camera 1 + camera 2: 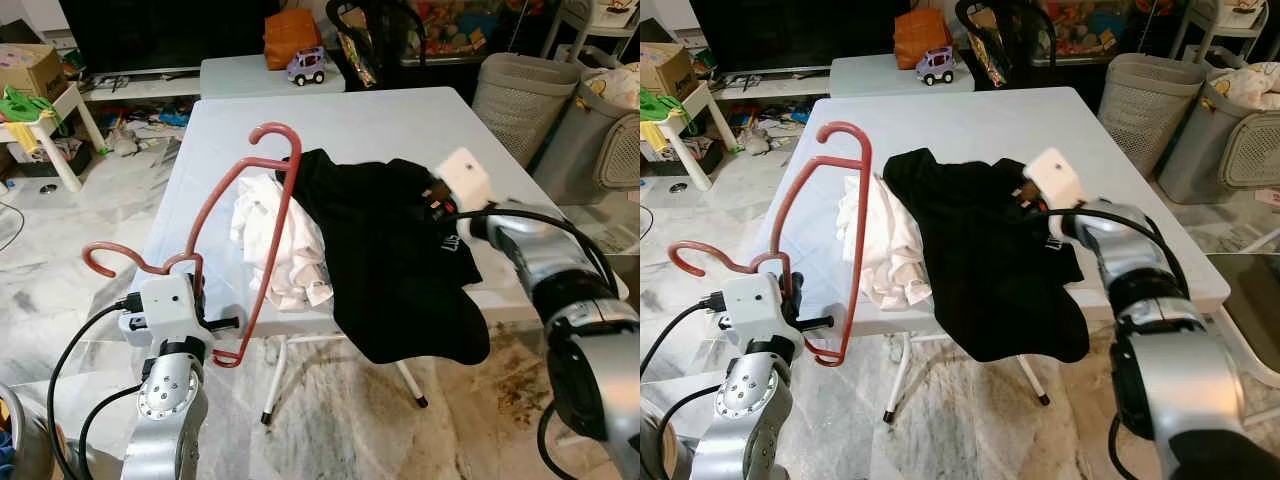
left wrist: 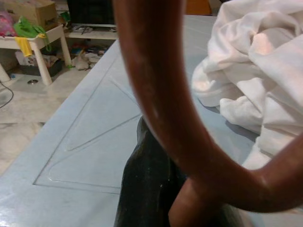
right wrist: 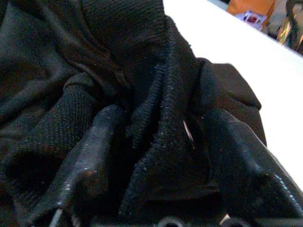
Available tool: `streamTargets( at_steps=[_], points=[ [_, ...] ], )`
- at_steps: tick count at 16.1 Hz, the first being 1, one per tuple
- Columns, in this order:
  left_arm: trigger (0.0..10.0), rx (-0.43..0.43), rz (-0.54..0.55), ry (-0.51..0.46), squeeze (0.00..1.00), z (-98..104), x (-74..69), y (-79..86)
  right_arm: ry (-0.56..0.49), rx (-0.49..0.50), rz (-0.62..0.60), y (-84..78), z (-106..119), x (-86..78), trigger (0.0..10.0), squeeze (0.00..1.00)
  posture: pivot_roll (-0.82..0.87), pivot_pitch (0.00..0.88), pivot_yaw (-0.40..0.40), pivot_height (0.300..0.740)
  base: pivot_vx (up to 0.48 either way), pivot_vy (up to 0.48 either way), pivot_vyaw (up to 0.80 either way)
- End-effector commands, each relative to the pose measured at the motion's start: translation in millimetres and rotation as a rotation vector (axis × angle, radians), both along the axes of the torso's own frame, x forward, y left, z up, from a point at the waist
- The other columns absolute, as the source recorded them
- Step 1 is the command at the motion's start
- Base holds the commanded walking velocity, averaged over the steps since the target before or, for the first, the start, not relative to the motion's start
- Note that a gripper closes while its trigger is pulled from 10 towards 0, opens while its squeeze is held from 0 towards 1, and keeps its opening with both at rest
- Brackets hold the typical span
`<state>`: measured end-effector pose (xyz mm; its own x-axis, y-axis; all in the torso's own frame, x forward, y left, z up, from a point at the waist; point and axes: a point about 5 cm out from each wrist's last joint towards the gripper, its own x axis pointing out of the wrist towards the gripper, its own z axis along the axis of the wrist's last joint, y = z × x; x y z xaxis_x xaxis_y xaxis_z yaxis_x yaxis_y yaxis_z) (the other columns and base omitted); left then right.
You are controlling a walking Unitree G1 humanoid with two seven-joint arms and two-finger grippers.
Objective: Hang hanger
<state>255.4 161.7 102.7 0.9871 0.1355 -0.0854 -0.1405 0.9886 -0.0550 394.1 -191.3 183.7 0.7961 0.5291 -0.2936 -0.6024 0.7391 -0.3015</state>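
Left gripper (image 1: 205, 300) grips the red hanger (image 1: 262, 235) low down, where its wires bunch beside the wrist block, at the table's near left corner. In its wrist view one black finger (image 2: 147, 189) lies tight against the thick red wire that bends around it, so the jaws are closed on the hanger. From that grip the hanger stands nearly upright and tilts toward the table: its hook curls at the top, above the clothes, its far side runs down in front of the white cloth, and its lowest bend hangs just past the table's front edge. A second red hook (image 1: 105, 255) sticks out to the left of the wrist.

Going by size: the pale blue table (image 1: 350, 125) takes up the middle of the scene. A black garment (image 1: 400, 260) lies across its near right part and droops over the front edge. The right gripper (image 1: 1025, 195) is pressed into its upper part; in that wrist view both fingers (image 3: 90, 156) have a fold of the knit fabric pinched between them. The white cloth (image 1: 280, 240) is bunched just left of the garment, touching it. Beyond the table stands a lower bench (image 1: 240, 72) with an orange bag (image 1: 290, 35) and a small toy car (image 1: 306, 68). Two laundry baskets (image 1: 520, 95) stand at the right.
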Motion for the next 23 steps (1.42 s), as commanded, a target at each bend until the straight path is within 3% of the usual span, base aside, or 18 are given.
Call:
streamTargets(
  at_steps=[1, 2, 4, 10, 15, 18, 20, 21, 23],
  points=[
    [10.0, 0.006, -0.004, -0.002, 0.00, 1, -0.5, 1.8, -0.012, 0.077, 0.002, -4.4, 10, -0.5, 10.0, 1.00, 0.00, 0.000, 0.029, 0.740, 0.000, 0.000, 0.00],
    [10.0, 0.008, -0.004, 0.000, 0.00, 0, -0.9, 2.7, -0.011, 0.112, -0.005, -7.2, 11, -1.8, 10.0, 1.00, 0.00, 0.000, 0.028, 0.740, 0.000, 0.000, 0.00],
    [10.0, 0.010, 0.000, 0.003, 0.00, 0, -2.1, 4.6, -0.041, 0.092, -0.066, -18.8, 6, -5.8, 10.0, 1.00, -0.01, 0.000, 0.031, 0.740, 0.000, 0.000, 0.00],
    [10.0, 0.009, -0.011, 0.009, 0.00, -2, -2.5, 3.6, 0.121, 0.093, 0.140, -18.1, -16, -37.9, 10.0, 1.00, -0.02, 0.000, 0.040, 0.740, 0.000, 0.000, 0.00],
    [10.0, 0.005, -0.017, 0.012, 0.00, -2, -1.9, 2.5, 0.084, 0.098, 0.160, -21.5, -2, -45.2, 10.0, 1.00, -0.03, 0.000, 0.039, 0.740, 0.000, 0.000, 0.00],
    [10.0, 0.012, -0.011, 0.021, 0.00, -5, -3.7, 5.3, 0.018, 0.174, 0.102, -15.2, 0, -41.4, 10.0, 1.00, -0.02, 0.000, 0.038, 0.740, 0.000, 0.000, 0.00],
    [10.0, 0.029, 0.006, 0.031, 0.00, -7, -4.9, 8.4, -0.109, 0.304, -0.001, -6.6, 8, -36.9, 10.0, 1.00, -0.02, 0.000, 0.040, 0.740, 0.000, 0.000, 0.00],
    [10.0, 0.031, 0.008, 0.032, 0.00, -7, -4.8, 8.6, -0.127, 0.310, -0.009, -5.6, 9, -37.2, 10.0, 1.00, -0.02, 0.000, 0.040, 0.740, 0.000, 0.000, 0.00],
    [10.0, 0.044, 0.000, 0.035, 0.00, -8, -3.2, 7.4, -0.163, 0.442, -0.068, 2.0, 9, -39.6, 10.0, 1.00, -0.02, 0.000, 0.043, 0.740, 0.000, 0.000, 0.00]
  ],
)
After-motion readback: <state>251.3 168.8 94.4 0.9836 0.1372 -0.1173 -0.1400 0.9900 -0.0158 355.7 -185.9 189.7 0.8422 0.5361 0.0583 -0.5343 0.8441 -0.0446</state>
